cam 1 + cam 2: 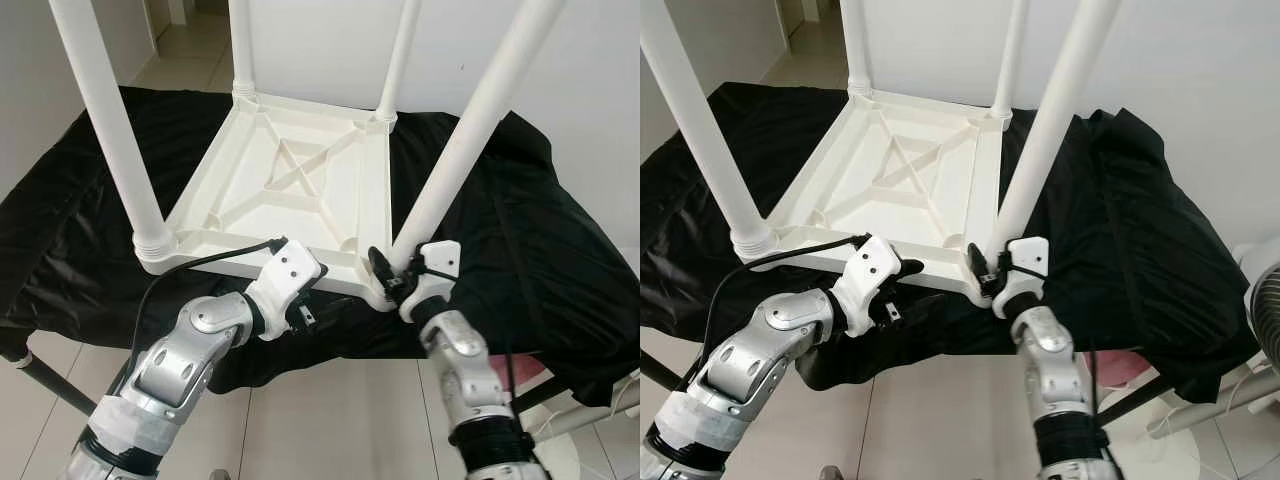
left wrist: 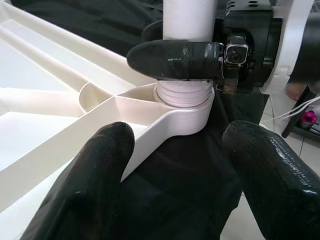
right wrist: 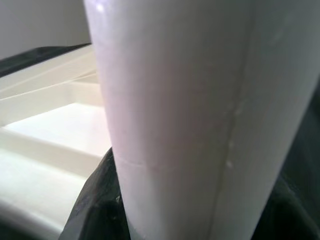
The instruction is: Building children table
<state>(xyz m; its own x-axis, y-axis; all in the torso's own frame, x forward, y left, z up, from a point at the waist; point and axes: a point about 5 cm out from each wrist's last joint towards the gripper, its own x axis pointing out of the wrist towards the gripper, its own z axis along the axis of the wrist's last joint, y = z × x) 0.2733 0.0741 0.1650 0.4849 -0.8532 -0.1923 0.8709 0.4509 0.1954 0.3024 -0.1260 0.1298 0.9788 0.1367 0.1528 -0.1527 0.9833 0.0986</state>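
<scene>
Upturned white plastic children's table (image 1: pixel 300 185): I'm pinching its five-o'clock tubular white leg (image 1: pixel 470 130) with the right gripper (image 1: pixel 392 277), twisting squarely; left gripper (image 1: pixel 300 300) spread.

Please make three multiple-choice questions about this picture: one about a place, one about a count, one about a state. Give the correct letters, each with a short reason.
1. On what does the upturned white table top lie?
A. black cloth
B. bare floor tiles
C. a wooden bench

2. How many white legs stand in the table top?
A. two
B. three
C. four

3. What is the right hand doing?
A. hanging idle
B. gripping the near right leg
C. holding a screwdriver

Answers:
1 A: black cloth spreads under it.
2 C: one leg rises from each corner.
3 B: its fingers close around the near right leg just above the socket; the left hand is open beside the table edge.
</scene>
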